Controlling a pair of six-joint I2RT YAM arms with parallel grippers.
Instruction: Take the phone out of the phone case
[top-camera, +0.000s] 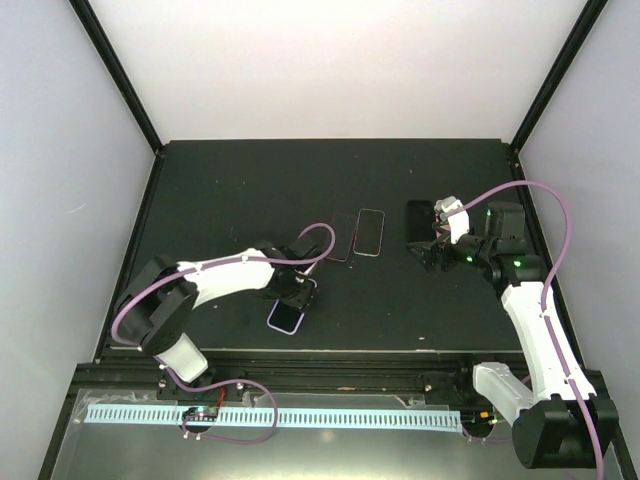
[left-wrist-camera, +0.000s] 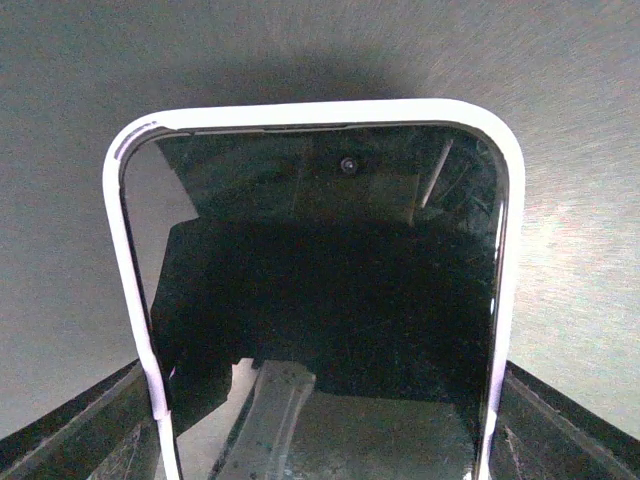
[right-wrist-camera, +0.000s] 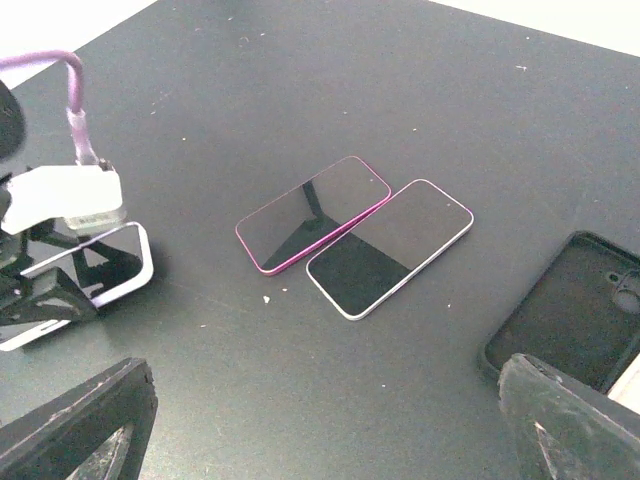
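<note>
A phone with a pink rim (top-camera: 343, 237) lies screen up at mid-table; the rim looks like the phone case around it, and its back is hidden. It also shows in the right wrist view (right-wrist-camera: 312, 213). My left gripper (top-camera: 297, 290) is away from it, at the near middle. Its fingers (left-wrist-camera: 100, 420) press both long sides of a white-rimmed phone (left-wrist-camera: 320, 300), which lies screen up (top-camera: 287, 316). My right gripper (top-camera: 432, 250) is open and empty above the table (right-wrist-camera: 325, 400), right of the pink-rimmed phone.
A second white-rimmed phone (top-camera: 370, 232) lies right beside the pink-rimmed one (right-wrist-camera: 390, 247). An empty black case (top-camera: 420, 222) lies at the right gripper's far side (right-wrist-camera: 565, 310). The black mat (top-camera: 240, 190) ends at white walls on three sides.
</note>
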